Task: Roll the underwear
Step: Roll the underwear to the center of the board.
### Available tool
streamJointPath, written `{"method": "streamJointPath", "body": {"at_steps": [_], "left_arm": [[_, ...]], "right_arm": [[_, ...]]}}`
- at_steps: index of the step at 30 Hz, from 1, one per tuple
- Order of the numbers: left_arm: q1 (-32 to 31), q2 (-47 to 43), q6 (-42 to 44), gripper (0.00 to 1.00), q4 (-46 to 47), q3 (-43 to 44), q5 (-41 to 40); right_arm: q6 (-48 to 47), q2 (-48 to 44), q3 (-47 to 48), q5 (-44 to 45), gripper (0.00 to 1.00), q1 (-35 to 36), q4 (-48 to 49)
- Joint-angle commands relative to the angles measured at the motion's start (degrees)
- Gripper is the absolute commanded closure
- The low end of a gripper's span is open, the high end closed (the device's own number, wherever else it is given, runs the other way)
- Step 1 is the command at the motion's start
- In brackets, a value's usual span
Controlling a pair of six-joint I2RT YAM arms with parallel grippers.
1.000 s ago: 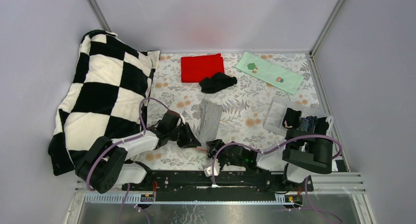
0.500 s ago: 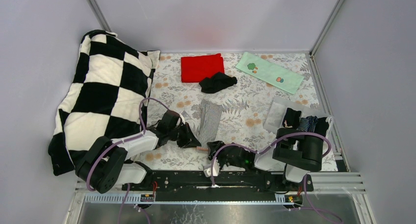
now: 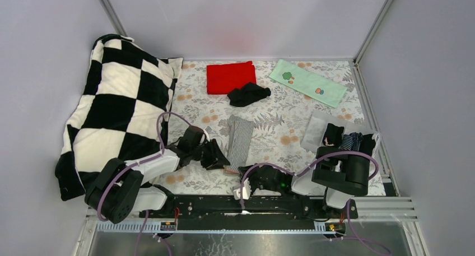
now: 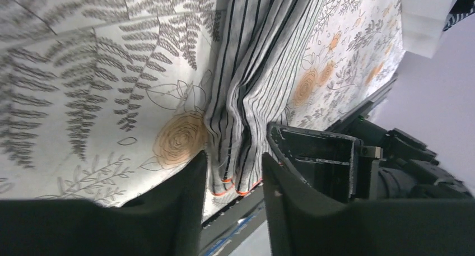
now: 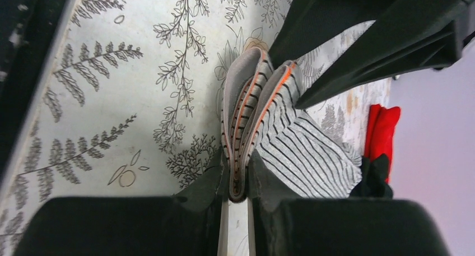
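Note:
The grey pinstriped underwear (image 3: 240, 137) lies as a long folded strip on the floral mat. My right gripper (image 3: 244, 174) is shut on its near orange-trimmed hem, seen bunched between the pads in the right wrist view (image 5: 237, 177). My left gripper (image 3: 219, 158) is at the same end, open, its fingers (image 4: 187, 205) straddling the hem (image 4: 235, 175) without clamping it. A black underwear (image 3: 248, 93) lies crumpled at the back, partly on the red cloth (image 3: 230, 77).
A checkered black-and-white pillow (image 3: 115, 107) fills the left side. A pale green printed cloth (image 3: 307, 82) lies at the back right. A clear container (image 3: 319, 130) at the right holds dark rolled pieces (image 3: 343, 138). The black base rail (image 3: 224, 203) runs along the near edge.
The right arm's elbow has swung a little to the left and its gripper has stayed at the near hem. The left gripper has barely moved.

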Motion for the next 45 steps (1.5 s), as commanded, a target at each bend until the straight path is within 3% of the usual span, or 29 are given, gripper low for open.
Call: {"method": "streamJointPath", "body": {"at_steps": [1, 6, 17, 20, 26, 37, 45], "left_arm": [[1.4, -3.4, 0.7, 0.5, -4.0, 2.4, -4.8], [1.6, -4.1, 3.3, 0.39, -4.9, 5.3, -7.2], [1.0, 1.5, 9.7, 0.38, -6.1, 6.8, -6.5], [0.3, 2.2, 10.4, 0.4, -6.2, 6.7, -7.2], [-2.3, 2.5, 10.4, 0.44, -6.3, 6.1, -8.5], [-4.0, 5.4, 9.1, 0.49, -5.0, 5.0, -10.9], [-4.0, 6.1, 10.0, 0.59, -6.5, 5.3, -12.4]], "right_arm": [[10.4, -3.2, -1.7, -3.9, 0.98, 0.2, 0.6], [17.5, -5.7, -2.8, -6.0, 0.99, 0.2, 0.8], [34.6, -8.7, -2.7, -11.6, 0.99, -1.4, 1.9], [37.8, -10.2, -2.0, -12.9, 0.99, -3.0, 0.4], [46.5, -12.4, 3.4, -18.5, 0.97, -7.3, -12.0], [62.2, -10.9, 3.6, -21.8, 0.97, -11.5, -11.5], [72.8, -11.0, 3.5, -23.7, 0.97, -15.1, -12.2]]}}
